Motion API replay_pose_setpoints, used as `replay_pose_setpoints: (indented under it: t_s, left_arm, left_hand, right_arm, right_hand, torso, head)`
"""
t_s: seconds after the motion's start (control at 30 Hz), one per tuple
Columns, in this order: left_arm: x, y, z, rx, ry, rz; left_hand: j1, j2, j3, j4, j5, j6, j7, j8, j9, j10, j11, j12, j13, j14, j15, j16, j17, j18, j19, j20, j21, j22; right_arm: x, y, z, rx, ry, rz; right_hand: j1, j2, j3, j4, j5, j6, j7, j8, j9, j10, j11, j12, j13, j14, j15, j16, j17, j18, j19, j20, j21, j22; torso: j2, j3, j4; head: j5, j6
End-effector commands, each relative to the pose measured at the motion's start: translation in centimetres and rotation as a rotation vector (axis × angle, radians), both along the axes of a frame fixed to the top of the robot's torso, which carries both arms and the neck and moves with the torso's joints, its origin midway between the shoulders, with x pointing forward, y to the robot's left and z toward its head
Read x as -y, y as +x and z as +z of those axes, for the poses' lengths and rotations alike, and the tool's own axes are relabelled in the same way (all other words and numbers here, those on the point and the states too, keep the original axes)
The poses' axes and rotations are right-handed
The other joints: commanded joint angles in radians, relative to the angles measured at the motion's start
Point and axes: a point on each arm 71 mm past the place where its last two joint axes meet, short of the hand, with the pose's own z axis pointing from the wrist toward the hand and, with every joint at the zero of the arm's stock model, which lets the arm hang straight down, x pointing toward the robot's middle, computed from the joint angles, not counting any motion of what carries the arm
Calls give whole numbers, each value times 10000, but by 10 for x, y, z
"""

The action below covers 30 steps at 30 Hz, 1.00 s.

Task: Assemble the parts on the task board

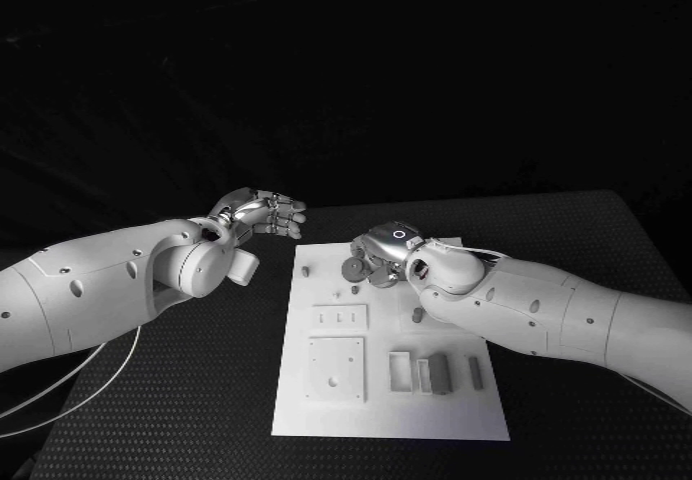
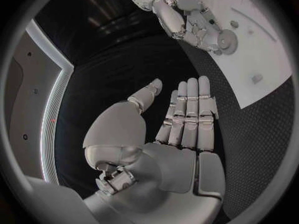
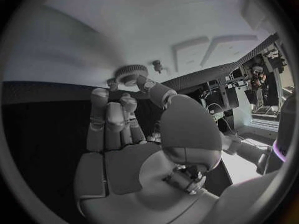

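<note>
The right hand is at a small toothed gear [image 3: 131, 74], not held, seen at the far end of the white board [image 1: 325, 415]; the head view shows the same gear [image 1: 352, 271] as a dark disc under the hand, and whether it touches the board cannot be told. The left hand [image 2: 177, 129] holds nothing: its fingers [image 2: 192, 109] lie straight and side by side, with the thumb set a little apart. It hovers over the black table [image 1: 188, 400], just off the board's far left corner. Out from the hands, a small peg [image 1: 418, 314] stands near the board's middle. Nearer the robot sit two raised square plates [image 1: 336, 367] and two open white boxes, a grey block and a thin grey bar.
</note>
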Motion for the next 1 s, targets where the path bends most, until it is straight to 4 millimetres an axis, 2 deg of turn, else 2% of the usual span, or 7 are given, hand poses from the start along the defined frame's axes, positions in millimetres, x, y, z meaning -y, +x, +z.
replay_pose_setpoints:
  t_s: [0.03,0.2,0.33,0.73,0.8,0.9,1.0]
  left_arm:
    - [0,0,1,60,-23,-60]
    - [0,-1,2,62,-36,-85]
    - [0,-1,2,65,-40,-94]
    - [-6,0,2,169,-102,-181]
    - [-5,0,2,166,-113,-219]
    - [-5,-1,1,154,-126,-262]
    - [-5,-1,0,127,-128,-272]
  left_hand:
    - [-84,-8,10,51,40,-31,42,-51,18,59,29,-53,20,45,-3,-54,12,152,56,-18,-35,12]
    - [-79,-21,9,44,40,-45,47,-60,19,56,31,-63,26,47,-4,-64,21,153,56,-18,-38,15]
    - [-79,-23,9,44,40,-50,49,-64,20,56,32,-67,30,49,-4,-68,26,153,56,-18,-40,17]
    - [-41,13,30,25,40,78,-3,-4,73,103,16,-86,79,69,-5,-116,78,151,57,-18,-61,34]
    - [-29,0,28,6,40,87,-10,-4,80,133,4,-81,96,72,-5,-130,91,151,57,-18,-66,39]
    - [-24,3,29,1,41,86,-10,-6,81,141,0,-80,102,76,-5,-133,97,152,60,-19,-67,42]
    - [-24,2,28,0,40,85,-10,-7,82,143,0,-82,104,77,-5,-135,99,151,61,-18,-67,43]
  right_arm:
    - [0,-3,13,237,1378,337]
    - [3,-3,28,93,2203,417]
    - [17,-2,44,5,2466,309]
    - [107,5,56,-1919,3091,-249]
    - [122,6,55,-2105,2983,-275]
    - [140,8,52,-2246,2811,-503]
    - [155,8,48,-2351,2689,-766]
  right_hand:
    - [64,-126,-70,22,11,1021,478,-85,-20,-33,38,67,-16,31,50,-12,-22,132,21,-31,-5,152]
    - [88,-230,-129,64,6,727,589,-245,-80,-75,142,66,-39,8,144,-42,-38,132,4,-9,-43,148]
    - [89,-239,-145,80,7,698,606,-260,-85,-84,159,72,-40,5,162,-44,-40,132,1,-3,-50,148]
    - [147,-180,-202,42,3,715,625,-242,-72,-162,180,83,-43,-61,188,-69,-44,132,-68,29,-96,154]
    - [105,-176,-292,19,-3,691,632,-251,-73,-217,190,84,-39,-117,200,-78,-39,132,-130,58,-118,165]
    - [-8,79,-915,-323,-9,667,644,-236,-45,-336,207,131,-17,-237,221,-44,-4,132,-257,103,-109,199]
    - [0,66,-990,-387,-2,659,646,-238,-45,-368,208,126,-25,-271,223,-52,-5,132,-295,119,-127,192]
  torso:
    - [-1,14,135]
    - [7,19,92]
    - [1,54,28]
    - [-69,127,-213]
    - [-89,153,-269]
    - [-101,186,-311]
    - [-110,230,-342]
  head:
    - [5,46]
    - [-51,164]
    - [-43,238]
    - [-24,445]
    - [-59,484]
    - [-53,524]
    - [-61,525]
